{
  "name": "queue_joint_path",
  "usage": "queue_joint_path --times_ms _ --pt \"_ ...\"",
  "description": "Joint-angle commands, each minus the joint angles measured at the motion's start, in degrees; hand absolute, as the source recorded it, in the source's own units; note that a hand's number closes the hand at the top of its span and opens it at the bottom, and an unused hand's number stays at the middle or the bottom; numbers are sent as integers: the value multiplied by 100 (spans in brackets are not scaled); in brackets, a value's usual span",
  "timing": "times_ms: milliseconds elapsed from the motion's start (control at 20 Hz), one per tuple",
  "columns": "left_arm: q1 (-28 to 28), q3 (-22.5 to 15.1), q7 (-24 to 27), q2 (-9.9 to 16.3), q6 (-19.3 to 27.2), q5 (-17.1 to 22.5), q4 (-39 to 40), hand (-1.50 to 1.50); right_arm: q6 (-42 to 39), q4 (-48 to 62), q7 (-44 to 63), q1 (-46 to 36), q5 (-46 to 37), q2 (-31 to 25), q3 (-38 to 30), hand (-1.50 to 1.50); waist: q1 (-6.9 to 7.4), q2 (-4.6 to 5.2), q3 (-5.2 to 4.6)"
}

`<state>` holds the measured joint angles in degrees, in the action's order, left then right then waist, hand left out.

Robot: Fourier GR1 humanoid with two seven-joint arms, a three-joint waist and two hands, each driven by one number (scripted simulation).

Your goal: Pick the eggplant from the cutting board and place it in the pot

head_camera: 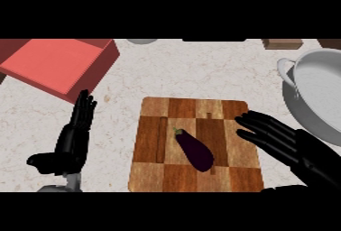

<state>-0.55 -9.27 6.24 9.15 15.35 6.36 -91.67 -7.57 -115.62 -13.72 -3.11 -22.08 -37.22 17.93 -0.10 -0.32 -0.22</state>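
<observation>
A dark purple eggplant [194, 150] with a small green stem lies slanted on the wooden cutting board [194, 110] at the centre of the counter. My right hand [288, 143] hovers over the board's right edge, fingers straight and spread toward the eggplant, a short gap from it. It holds nothing. The silver pot [318, 92] stands at the right edge of the view, partly cut off, one handle showing at its upper left. My left hand [72, 140] rests open to the left of the board, fingers pointing up.
A red box [57, 63] sits at the upper left of the counter. A pale round object [141, 40] and a small brown block [282, 43] lie along the far edge. Bare marbled counter lies between the board and the pot.
</observation>
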Motion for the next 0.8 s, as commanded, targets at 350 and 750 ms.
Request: queue_joint_path --times_ms 350,750 --pt "-267 -21 92 -267 -6 -138 290 0 -1163 -225 2901 -859 -1615 1248 1739 -150 34 34 17" --pt "-184 174 110 -214 -246 -86 319 0 -1496 716 3228 -952 -2438 1749 1814 -150 14 31 20"
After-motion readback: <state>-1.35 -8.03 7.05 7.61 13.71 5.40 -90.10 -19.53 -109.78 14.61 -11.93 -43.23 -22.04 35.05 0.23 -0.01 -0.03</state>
